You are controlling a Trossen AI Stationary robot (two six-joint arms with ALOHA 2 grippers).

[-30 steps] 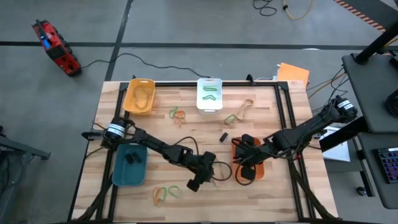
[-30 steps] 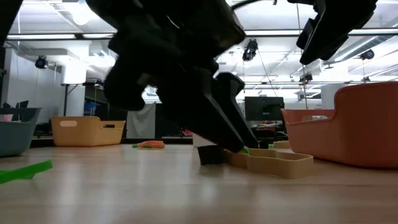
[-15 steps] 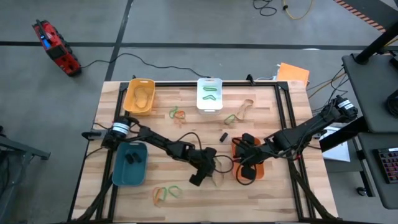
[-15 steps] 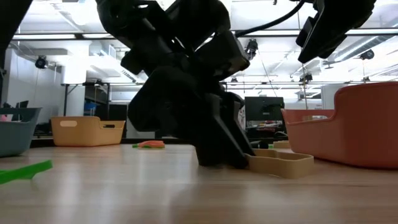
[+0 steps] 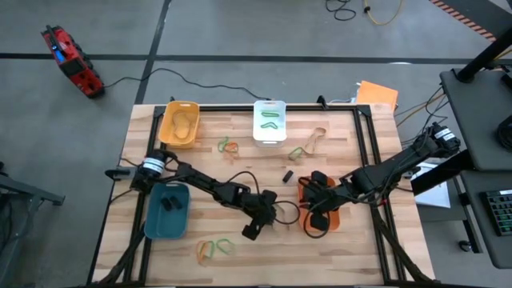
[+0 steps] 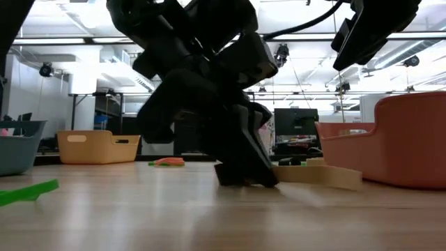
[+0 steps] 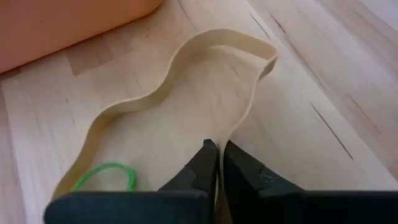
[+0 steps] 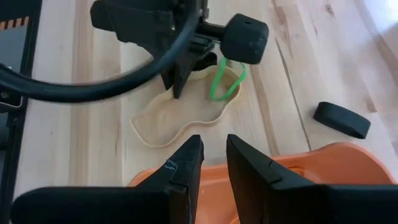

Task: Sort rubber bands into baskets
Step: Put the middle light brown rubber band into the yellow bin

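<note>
A large tan rubber band point(image 7: 186, 74) lies as an open loop on the table beside the orange basket point(image 5: 330, 218). A small green band point(image 7: 106, 175) lies inside the loop. My left gripper point(image 7: 219, 155) is down at the table, shut on the tan band; it also shows in the high view point(image 5: 270, 213). My right gripper point(image 8: 214, 155) is open only a little, hovering over the orange basket's rim point(image 8: 298, 168). The yellow basket point(image 5: 180, 124), the white basket point(image 5: 270, 122) with green bands and the teal basket point(image 5: 166, 210) stand farther left, the first two far. My left gripper pinches the tan band's wall point(image 7: 235, 127) between its two fingers, a single strip, on the loop's side away from the orange basket. The fingers slant down from the table's left. The rest of the loop point(image 6: 320, 176) lies on the table.
Loose bands lie at the table's middle far part point(image 5: 228, 146), near the far right point(image 5: 308, 144) and at the near edge point(image 5: 212, 248). A black band point(image 8: 342, 119) lies beside the orange basket. The two grippers are close together.
My left gripper has gone a little toward the table's far edge, down onto the tan band. The band has shifted toward the orange basket and its outline has changed.
</note>
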